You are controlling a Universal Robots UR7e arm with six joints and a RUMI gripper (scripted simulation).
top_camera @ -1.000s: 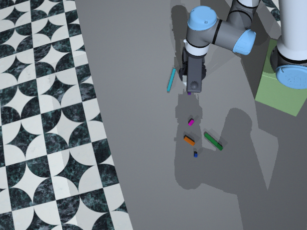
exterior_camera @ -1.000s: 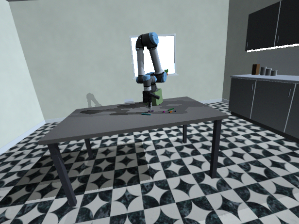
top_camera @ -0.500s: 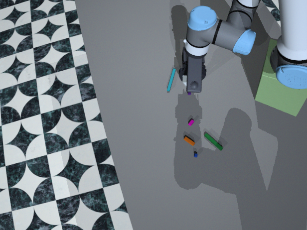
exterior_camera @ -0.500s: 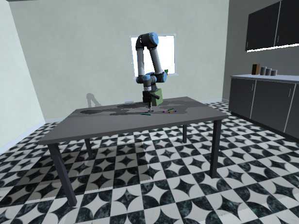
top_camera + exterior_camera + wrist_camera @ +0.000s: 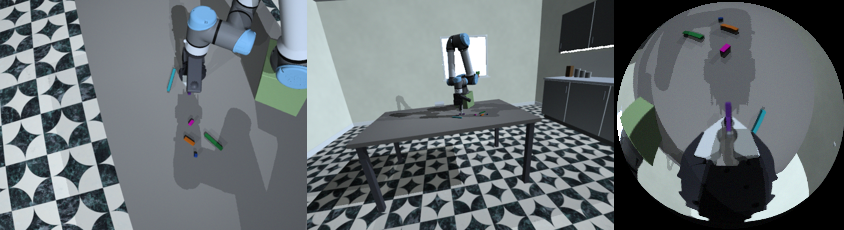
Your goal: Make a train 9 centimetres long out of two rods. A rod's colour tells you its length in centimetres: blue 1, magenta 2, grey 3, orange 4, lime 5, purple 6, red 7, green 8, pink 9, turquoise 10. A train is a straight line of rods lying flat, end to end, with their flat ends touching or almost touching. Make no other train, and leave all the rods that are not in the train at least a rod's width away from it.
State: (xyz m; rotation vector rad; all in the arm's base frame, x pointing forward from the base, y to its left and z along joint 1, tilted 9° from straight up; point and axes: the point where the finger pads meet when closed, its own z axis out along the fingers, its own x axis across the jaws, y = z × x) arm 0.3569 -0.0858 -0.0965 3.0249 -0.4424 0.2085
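Left of the green block [image 5: 281,95] [image 5: 640,120] in the top view, the jaws [image 5: 190,92] [image 5: 461,113] are nearly closed, clamping the purple rod [image 5: 189,93] [image 5: 462,114] [image 5: 728,110].

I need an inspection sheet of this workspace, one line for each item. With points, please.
Surface: grey table [image 5: 144,149] [image 5: 419,129] [image 5: 779,80], shadows across it; no spill seen.
Job's things: purple rod [image 5: 189,93] [image 5: 463,114] [image 5: 728,109] gripped; turquoise rod [image 5: 171,80] [image 5: 457,117] [image 5: 759,120], magenta rod [image 5: 191,122] [image 5: 475,114] [image 5: 725,48], orange rod [image 5: 189,141] [image 5: 482,115] [image 5: 729,28], green rod [image 5: 213,141] [image 5: 482,112] [image 5: 694,35] and blue rod [image 5: 195,155] [image 5: 487,114] [image 5: 720,19] lie apart. Grey rod: cannot tell. No finished train visible.
Clutter: nothing seen.
Gripper [image 5: 188,91] [image 5: 461,113] [image 5: 728,117]: fingers shut on the purple rod, low over the table.
Cables: nothing seen.
Surroundings: green block [image 5: 279,97] [image 5: 470,99] [image 5: 639,117] by the arm; window [image 5: 481,55] behind; dark cupboards [image 5: 577,30] at one side; patterned floor [image 5: 62,124] [image 5: 469,199].
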